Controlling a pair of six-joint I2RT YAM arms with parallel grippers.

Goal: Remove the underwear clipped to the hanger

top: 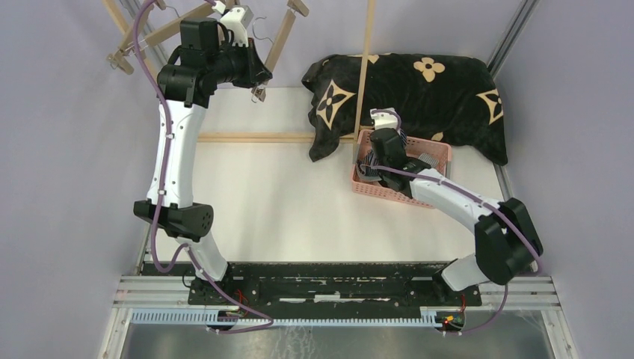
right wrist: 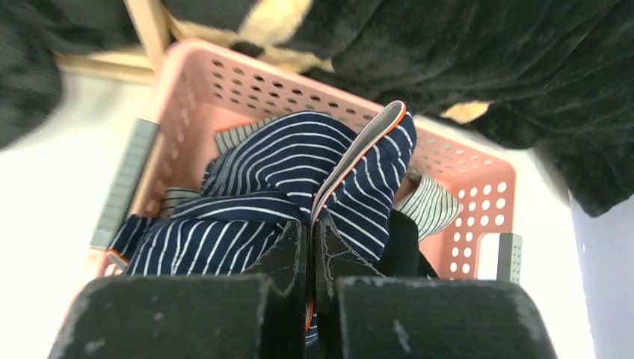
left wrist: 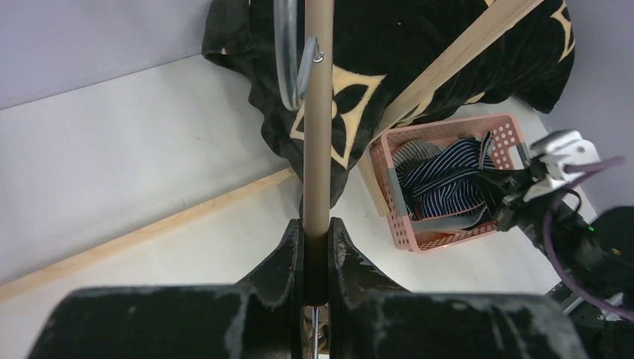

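Note:
My left gripper (left wrist: 317, 235) is raised at the back left (top: 256, 77) and shut on the wooden bar of the hanger (left wrist: 317, 112) (top: 282, 37). A bare metal clip (left wrist: 306, 63) hangs on that bar. My right gripper (right wrist: 310, 232) reaches down into the pink basket (top: 442, 152), shut on the waistband of the navy striped underwear (right wrist: 284, 172) (left wrist: 448, 176). A grey-white striped pair (right wrist: 430, 202) and a black pair (right wrist: 400, 247) lie under it in the basket.
A black blanket with beige flowers (top: 419, 82) is draped over the wooden frame behind the basket. A wooden rail (top: 254, 137) crosses the table and a post (top: 366, 67) rises beside the basket. More wooden hanger parts (top: 134, 45) hang at the top left.

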